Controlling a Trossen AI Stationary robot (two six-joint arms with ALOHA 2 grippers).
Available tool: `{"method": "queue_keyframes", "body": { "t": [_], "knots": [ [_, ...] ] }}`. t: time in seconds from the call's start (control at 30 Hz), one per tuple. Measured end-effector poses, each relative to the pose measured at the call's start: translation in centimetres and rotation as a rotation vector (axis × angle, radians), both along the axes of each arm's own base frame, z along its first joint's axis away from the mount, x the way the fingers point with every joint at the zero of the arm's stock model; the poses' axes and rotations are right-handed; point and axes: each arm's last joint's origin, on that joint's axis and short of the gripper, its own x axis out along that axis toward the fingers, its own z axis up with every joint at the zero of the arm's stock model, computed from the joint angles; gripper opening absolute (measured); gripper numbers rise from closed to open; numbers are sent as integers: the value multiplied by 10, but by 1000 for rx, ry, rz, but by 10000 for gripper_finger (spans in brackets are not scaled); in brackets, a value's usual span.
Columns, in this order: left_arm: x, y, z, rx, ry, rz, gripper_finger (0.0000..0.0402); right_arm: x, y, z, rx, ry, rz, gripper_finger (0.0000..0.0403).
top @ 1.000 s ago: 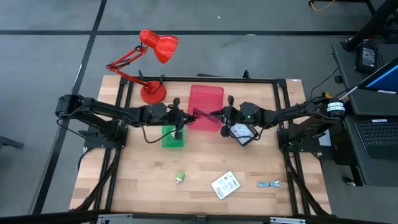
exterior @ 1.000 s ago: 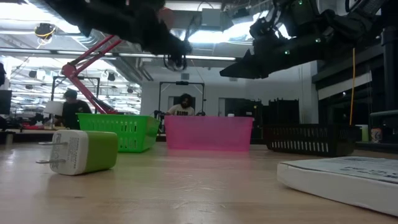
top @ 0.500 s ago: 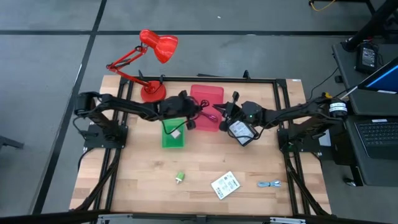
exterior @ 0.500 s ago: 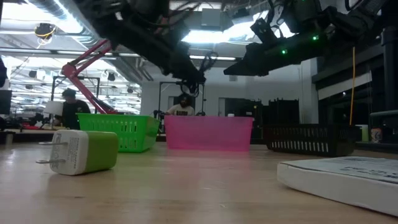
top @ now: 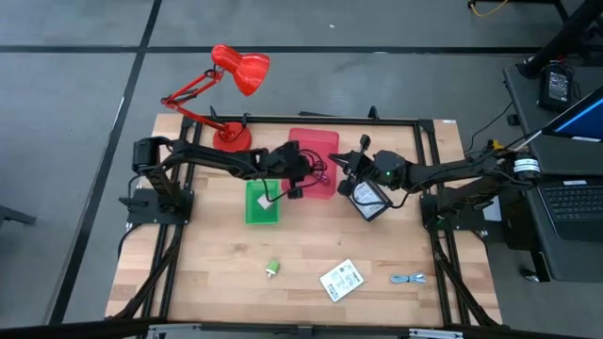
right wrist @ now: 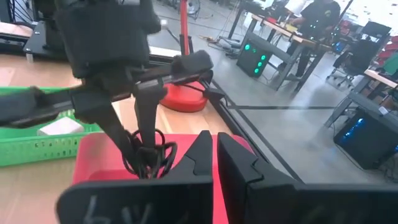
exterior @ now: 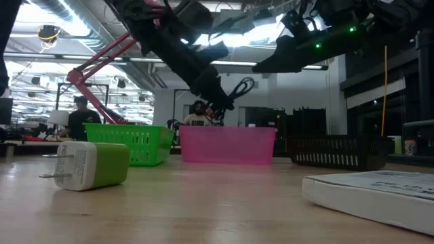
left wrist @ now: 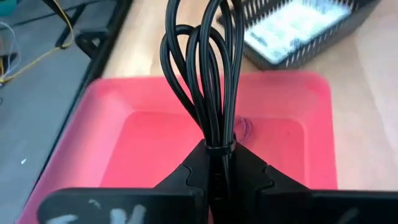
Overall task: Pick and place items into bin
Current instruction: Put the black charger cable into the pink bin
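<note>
Gripping a black coiled cable [left wrist: 208, 74], our left gripper [left wrist: 219, 163] holds it over the pink bin [left wrist: 155, 134]; our right gripper [right wrist: 214, 163], clenched empty, hovers beside it above that bin.

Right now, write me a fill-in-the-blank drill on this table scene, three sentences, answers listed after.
1. The left gripper is shut on a coiled black ____.
2. That gripper hangs above the ____ bin, beside the green bin.
3. The red desk lamp stands at the table's ____ edge in the high view.

Missing words: cable; pink; far
</note>
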Motion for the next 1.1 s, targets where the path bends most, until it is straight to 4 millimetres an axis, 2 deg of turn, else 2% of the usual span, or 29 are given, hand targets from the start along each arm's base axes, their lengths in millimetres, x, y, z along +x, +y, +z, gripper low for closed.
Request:
{"method": "queue_keyframes", "body": {
  "t": [0.27, 0.9, 1.1],
  "knots": [
    [5, 1, -15, 3, 49, -4, 35, 0, -1, -1, 3, 11, -5, 7],
    [2, 2, -17, 132, 122, -7, 32, -1, -1, -3, 5, 32, -5, 7],
    [2, 2, -17, 168, 139, -38, 53, -1, -1, -4, 5, 36, -5, 7]
  ]
}}
